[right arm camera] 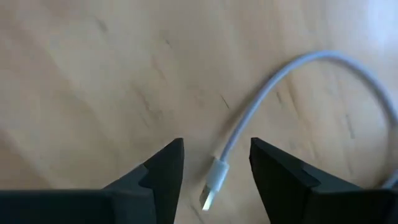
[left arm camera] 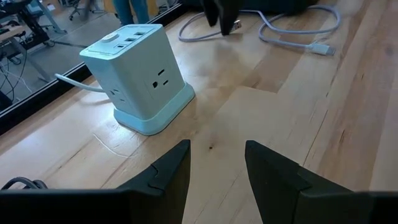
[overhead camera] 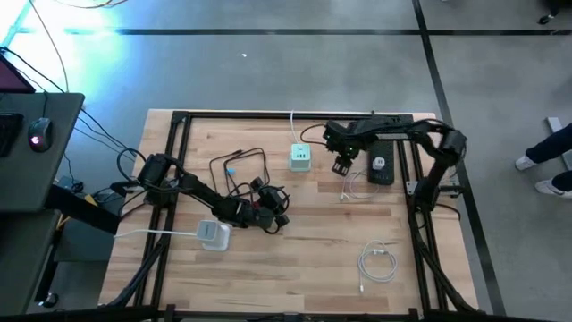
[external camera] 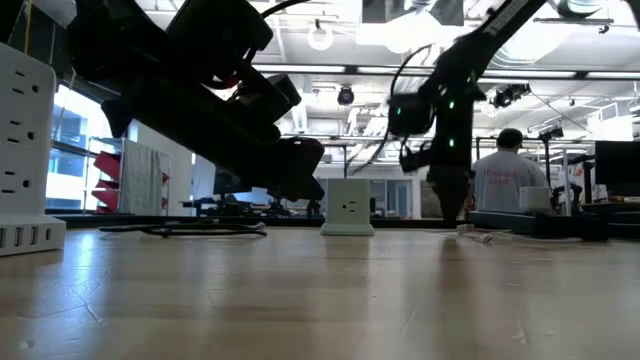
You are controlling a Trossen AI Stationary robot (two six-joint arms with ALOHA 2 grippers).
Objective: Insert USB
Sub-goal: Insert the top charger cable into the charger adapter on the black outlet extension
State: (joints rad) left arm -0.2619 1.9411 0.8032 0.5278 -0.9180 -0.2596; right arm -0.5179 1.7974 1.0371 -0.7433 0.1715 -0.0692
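Wooden worktop (overhead camera: 304, 259). White-green power cube (overhead camera: 300, 157) stands upright mid-worktop, USB ports on top, outlets on its sides. White USB cable (right arm camera: 249, 121) lies loose on the wood just right of the cube, metal plug bare, between the right gripper (right arm camera: 214, 177) jaws, which are spread and not touching it. Left gripper (left arm camera: 217, 180) low, jaws spread, empty, facing the cube. Black cable tangle (overhead camera: 239, 170) left of the cube; a second coiled white cable (overhead camera: 377, 261) nearer the front.

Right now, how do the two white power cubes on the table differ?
The far cube sits upright with its USB ports on top and nothing plugged in; the near cube lies beside the left gripper, close to a tangle of black cable. The far cube's cord runs to the back edge, the near cube's toward the left edge. Both are white and corded.
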